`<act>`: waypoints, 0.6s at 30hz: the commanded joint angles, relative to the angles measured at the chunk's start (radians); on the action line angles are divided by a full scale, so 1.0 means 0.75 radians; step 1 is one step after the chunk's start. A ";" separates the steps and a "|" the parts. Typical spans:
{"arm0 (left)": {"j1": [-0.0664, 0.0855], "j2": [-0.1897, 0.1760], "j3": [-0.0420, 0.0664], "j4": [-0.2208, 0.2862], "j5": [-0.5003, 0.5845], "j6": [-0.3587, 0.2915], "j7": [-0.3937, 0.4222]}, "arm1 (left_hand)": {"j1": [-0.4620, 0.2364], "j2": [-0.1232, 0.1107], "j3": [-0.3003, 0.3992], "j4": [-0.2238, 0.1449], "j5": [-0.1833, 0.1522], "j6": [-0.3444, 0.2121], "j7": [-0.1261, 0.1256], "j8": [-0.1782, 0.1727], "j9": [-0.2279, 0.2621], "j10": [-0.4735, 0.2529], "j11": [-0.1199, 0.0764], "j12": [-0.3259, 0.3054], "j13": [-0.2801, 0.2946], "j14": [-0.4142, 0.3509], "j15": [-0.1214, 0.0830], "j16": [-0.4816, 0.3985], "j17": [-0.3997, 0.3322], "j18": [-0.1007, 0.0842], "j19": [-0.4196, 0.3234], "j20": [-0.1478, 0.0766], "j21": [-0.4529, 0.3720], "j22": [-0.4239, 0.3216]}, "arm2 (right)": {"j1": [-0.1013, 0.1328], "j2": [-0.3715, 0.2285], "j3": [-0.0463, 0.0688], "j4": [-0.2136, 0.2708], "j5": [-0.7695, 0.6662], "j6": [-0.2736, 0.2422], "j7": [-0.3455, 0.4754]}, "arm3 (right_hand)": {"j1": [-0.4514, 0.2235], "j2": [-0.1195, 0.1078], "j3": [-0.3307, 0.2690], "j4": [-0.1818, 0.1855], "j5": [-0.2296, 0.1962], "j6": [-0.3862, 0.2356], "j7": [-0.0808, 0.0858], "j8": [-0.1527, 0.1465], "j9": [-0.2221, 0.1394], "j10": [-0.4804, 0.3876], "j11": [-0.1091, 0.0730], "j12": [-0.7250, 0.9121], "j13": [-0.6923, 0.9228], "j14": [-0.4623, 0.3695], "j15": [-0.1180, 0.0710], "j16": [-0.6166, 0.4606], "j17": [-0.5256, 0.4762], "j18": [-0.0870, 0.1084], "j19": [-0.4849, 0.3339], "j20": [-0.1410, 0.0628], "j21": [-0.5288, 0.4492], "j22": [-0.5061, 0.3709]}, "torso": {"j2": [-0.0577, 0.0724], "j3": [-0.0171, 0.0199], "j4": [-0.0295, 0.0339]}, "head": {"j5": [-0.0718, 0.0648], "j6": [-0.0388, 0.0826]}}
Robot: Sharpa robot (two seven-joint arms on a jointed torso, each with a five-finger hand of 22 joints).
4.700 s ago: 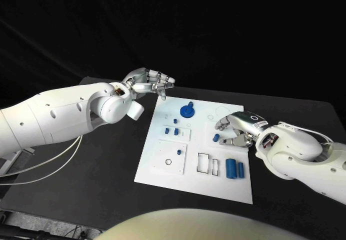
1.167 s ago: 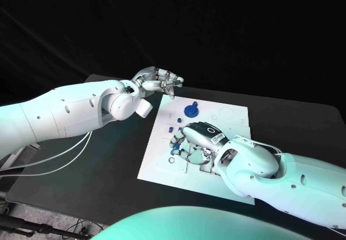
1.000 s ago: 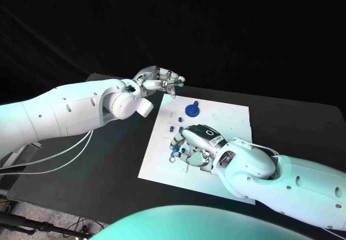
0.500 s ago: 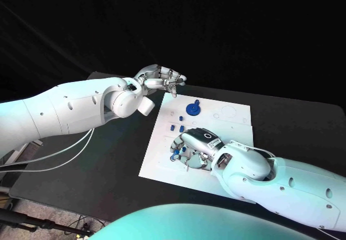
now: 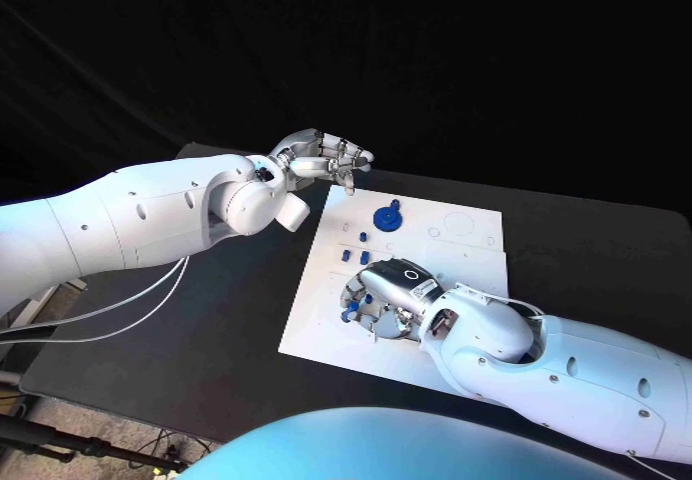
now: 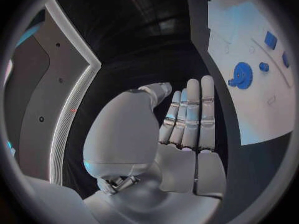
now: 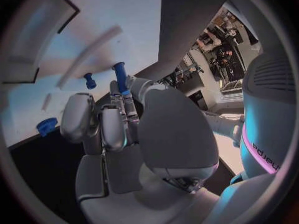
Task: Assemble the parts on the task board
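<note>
Right silver hand (image 5: 382,293) pinches a slim blue cylindrical peg (image 7: 120,77) at its fingertips over the near-left part of the white rectangular task board (image 5: 462,250), while the left silver hand (image 5: 320,157), fingers together and empty, hovers beyond the board's far-left corner near the blue gear-shaped part (image 5: 387,217).

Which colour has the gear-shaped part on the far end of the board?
The gear-shaped part is blue; the left wrist view shows it best.
</note>
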 commanded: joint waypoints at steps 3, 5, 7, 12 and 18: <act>0.001 0.000 0.001 0.004 0.006 0.021 0.008 | -0.009 -0.001 -0.002 0.008 0.006 -0.007 -0.001 -0.001 -0.002 -0.009 0.001 0.004 -0.001 0.002 0.006 -0.001 0.001 0.020 0.004 0.009 -0.007 -0.001 | -0.005 0.008 -0.001 -0.006 -0.051 0.019 -0.011 | -0.003 0.012 0.000 -0.008 0.006 -0.005 0.006 0.009 0.001 0.049 -0.042 0.004 0.001 0.019 -0.006 0.007 -0.001 -0.017 0.003 0.000 -0.004 0.091 | 0.000 -0.0002 -0.0011 | 0.002 0.000; 0.001 -0.001 0.001 0.005 0.006 0.021 0.007 | -0.009 -0.001 -0.002 0.008 0.006 -0.007 -0.001 -0.001 -0.002 -0.009 0.001 0.004 -0.001 0.002 0.006 -0.001 0.001 0.020 0.004 0.009 -0.007 -0.001 | -0.006 0.010 -0.001 -0.009 -0.053 0.019 -0.013 | -0.004 0.013 0.003 -0.010 0.006 -0.006 0.007 0.009 0.002 0.049 -0.042 0.004 0.001 0.019 -0.006 0.008 0.000 -0.017 0.003 0.000 -0.004 0.091 | 0.000 -0.0004 -0.0016 | 0.003 0.000; 0.001 -0.001 0.001 0.005 0.006 0.022 0.007 | -0.009 -0.001 -0.002 0.008 0.006 -0.007 -0.001 -0.001 -0.002 -0.009 0.001 0.004 -0.001 0.002 0.006 -0.001 0.001 0.020 0.004 0.009 -0.007 -0.001 | -0.008 0.013 -0.001 -0.012 -0.054 0.021 -0.013 | -0.004 0.013 0.003 -0.010 0.006 -0.006 0.007 0.009 0.002 0.049 -0.042 0.004 0.001 0.019 -0.006 0.008 0.000 -0.017 0.003 0.000 -0.004 0.091 | -0.001 0.0000 -0.0012 | 0.003 0.000; 0.001 -0.002 0.001 0.005 0.006 0.022 0.007 | -0.009 -0.001 -0.002 0.008 0.006 -0.007 -0.001 -0.001 -0.002 -0.009 0.001 0.004 -0.001 0.002 0.006 -0.001 0.001 0.020 0.004 0.009 -0.007 -0.001 | -0.011 0.021 -0.002 -0.018 -0.055 0.041 -0.013 | -0.009 0.011 0.005 -0.014 0.006 -0.009 0.008 0.010 0.003 0.047 -0.040 0.004 0.001 0.019 -0.005 0.008 -0.001 -0.016 0.001 0.001 -0.009 0.090 | -0.001 0.0001 -0.0009 | 0.003 0.000; 0.001 -0.003 0.001 0.006 0.005 0.022 0.005 | -0.009 -0.002 -0.001 0.010 0.006 -0.008 -0.001 0.000 -0.001 -0.011 0.001 0.007 -0.002 0.001 0.006 0.000 0.001 0.020 0.006 0.009 -0.012 -0.005 | -0.013 0.030 -0.004 -0.025 -0.044 0.055 0.000 | -0.106 -0.074 -0.023 -0.016 0.060 -0.062 0.027 -0.011 -0.002 -0.004 -0.022 0.001 -0.003 0.018 0.012 0.013 0.000 -0.013 -0.011 0.013 -0.034 0.086 | -0.001 -0.0006 -0.0011 | 0.005 0.000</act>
